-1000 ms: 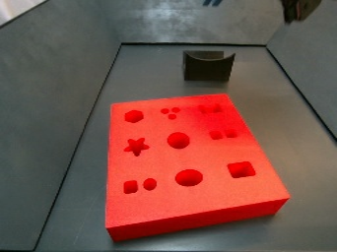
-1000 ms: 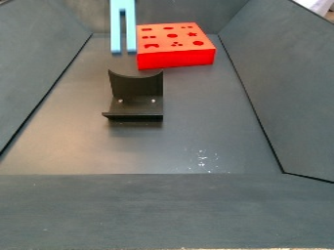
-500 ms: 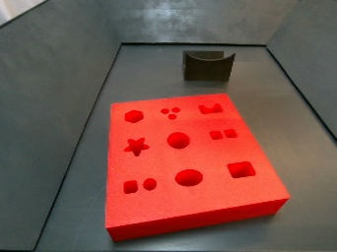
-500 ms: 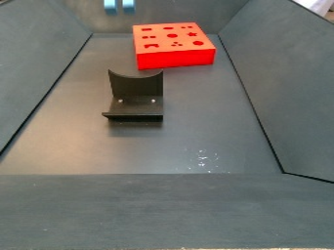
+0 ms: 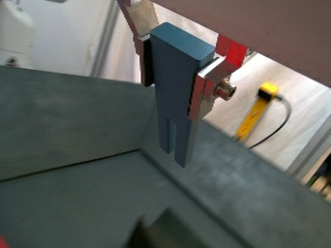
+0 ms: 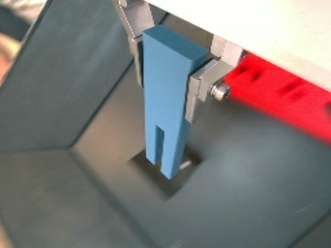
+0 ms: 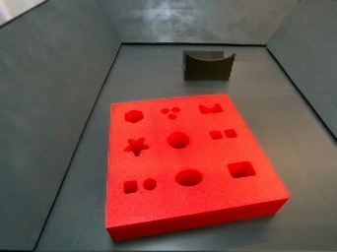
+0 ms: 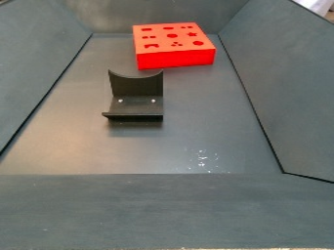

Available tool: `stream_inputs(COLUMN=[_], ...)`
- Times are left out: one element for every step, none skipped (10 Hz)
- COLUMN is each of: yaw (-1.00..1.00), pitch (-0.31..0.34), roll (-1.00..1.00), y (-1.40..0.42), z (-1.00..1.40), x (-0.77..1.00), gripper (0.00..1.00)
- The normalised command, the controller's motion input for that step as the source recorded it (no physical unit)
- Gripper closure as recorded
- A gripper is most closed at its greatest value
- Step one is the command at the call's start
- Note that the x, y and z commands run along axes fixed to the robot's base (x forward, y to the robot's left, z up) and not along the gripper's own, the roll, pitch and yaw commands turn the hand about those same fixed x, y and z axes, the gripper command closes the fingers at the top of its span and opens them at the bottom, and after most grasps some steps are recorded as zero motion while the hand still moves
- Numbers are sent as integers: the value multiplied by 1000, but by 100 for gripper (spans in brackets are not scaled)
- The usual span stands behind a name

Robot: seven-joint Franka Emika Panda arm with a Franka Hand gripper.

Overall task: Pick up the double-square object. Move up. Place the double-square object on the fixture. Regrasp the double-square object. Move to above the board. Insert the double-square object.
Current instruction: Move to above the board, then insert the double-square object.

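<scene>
Two wrist views show the gripper high up, and both side views miss it. It is clamped on the double-square object, a long grey-blue bar that hangs at a slant from the silver fingers. The bar has a thin slit cut up from its free end. In a wrist view, that free end hangs over the edge of the grey bin, with a yellow device out beyond the wall. In a wrist view, the gripper holds the bar near its top end, and one finger presses on its side. Far below the bar's tip lies the fixture, small and dark on the bin floor. The board shows as a red strip behind the gripper.

In a side view, the board fills the middle of the floor, with the fixture well apart from it by the far wall. In a side view, the fixture stands near the middle and the board lies farther back.
</scene>
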Motion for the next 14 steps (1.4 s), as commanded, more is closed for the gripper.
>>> stream_inputs(yaw=[-77,-78,-81,-83,-83,-77,-77,-30,-22,-15,806,857,851,746], pitch=[-40,-39,-40,-39,-33,-33,-34,-27,-32,-21,-94,-89,-84,-66], roll=[-1000,-1000,-1000,-1000,-1000,-1000,-994,-576,-416,-218,-139,-126,-127,-150], y=[-1000,-1000,-1000,-707,-360,-157,-90,-27,-8,-7,0,0,0,-26], z=[210,211,208,149,75,32,17,11,3,3,-374,-360,-371,-443], x=[-628,-646,-661,-507,-295,-172,-120,-82,-65,-35,306,257,263,386], gripper=[100,100,100,100,100,100,100,100,100,100,100,100,100,100])
